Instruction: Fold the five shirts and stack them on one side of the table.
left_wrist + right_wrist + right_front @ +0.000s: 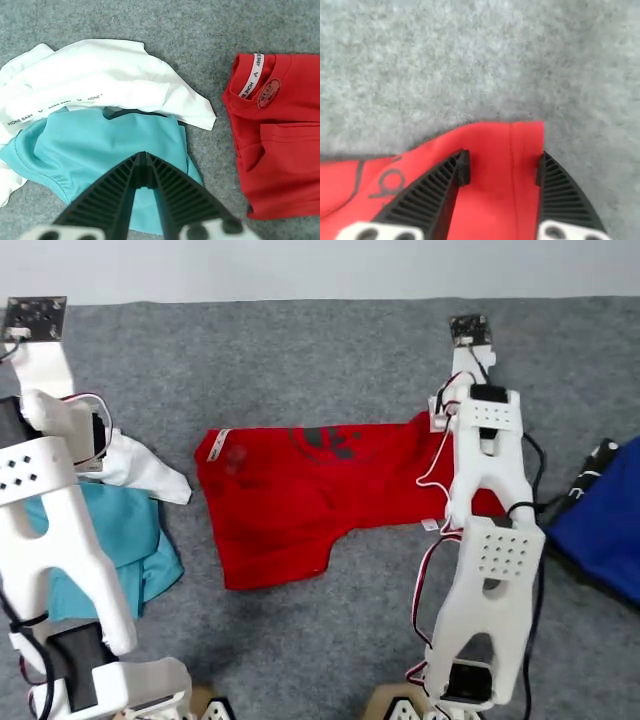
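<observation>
Five garments on view, one in work.

Item 1: red short-sleeved cotton shirt (300, 495), lying flat on grey felt table covering (300, 360).
- Step judged in hand: taking hold of one outer corner for a fold.
- Right gripper (502, 162) poised over that corner, fingers partly spread. Red cloth and its stitched seam between them, nothing pinched yet.
- To do it well: lower until both fingertips reach the felt, then close squarely across the seam so every layer is caught. Lift only a little, carry the corner over toward the collar end, and lay edge on edge.
- Likely faults, as a judgement: catching the top layer alone, or dragging the whole shirt along the felt.
- Appearance: collar end trimmed with white printed tape, round patch just beside it, dark print across the chest. Near edge stepped rather than straight, so probably part-folded already. Cloth soft and thin, likely to slump if raised high.

Item 2: teal knit shirt (110, 150), crumpled, just beyond the red shirt's collar end and apart from it. Left gripper (146, 156) above this piece, fingers pressed together with nothing between them.

Item 3: white shirt with printed neck tape (100, 85), rumpled, overlapping the teal one, one tip close to the red collar.

Item 4: dark blue garment (605, 520), heaped well beyond the red shirt's opposite end.

Item 5: black garment with white print, partly under the blue one.
</observation>
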`<move>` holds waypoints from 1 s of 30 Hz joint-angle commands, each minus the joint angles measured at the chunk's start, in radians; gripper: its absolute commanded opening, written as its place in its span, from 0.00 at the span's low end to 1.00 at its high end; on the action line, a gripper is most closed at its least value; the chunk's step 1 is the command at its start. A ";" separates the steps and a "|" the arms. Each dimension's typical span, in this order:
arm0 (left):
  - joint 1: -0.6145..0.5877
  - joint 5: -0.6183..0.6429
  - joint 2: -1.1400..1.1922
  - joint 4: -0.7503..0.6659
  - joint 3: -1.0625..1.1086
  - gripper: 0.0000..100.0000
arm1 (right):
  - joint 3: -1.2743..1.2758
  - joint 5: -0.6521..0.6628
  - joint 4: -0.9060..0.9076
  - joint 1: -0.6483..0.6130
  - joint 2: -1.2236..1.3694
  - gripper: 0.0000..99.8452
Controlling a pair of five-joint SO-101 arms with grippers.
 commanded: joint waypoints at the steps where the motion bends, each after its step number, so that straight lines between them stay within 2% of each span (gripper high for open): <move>1: -0.002 -0.011 -0.040 0.021 -0.031 0.00 | -0.081 0.012 0.056 -0.007 -0.157 0.23; 11: -0.002 -0.032 -0.040 0.021 -0.031 0.00 | -0.078 0.011 0.193 -0.070 -0.282 0.23; 21: 0.000 -0.032 -0.038 0.021 -0.031 0.00 | -0.080 0.005 0.246 -0.120 -0.094 0.23; 30: 0.002 -0.031 -0.040 0.021 0.035 0.00 | -0.124 0.011 0.174 -0.122 0.041 0.23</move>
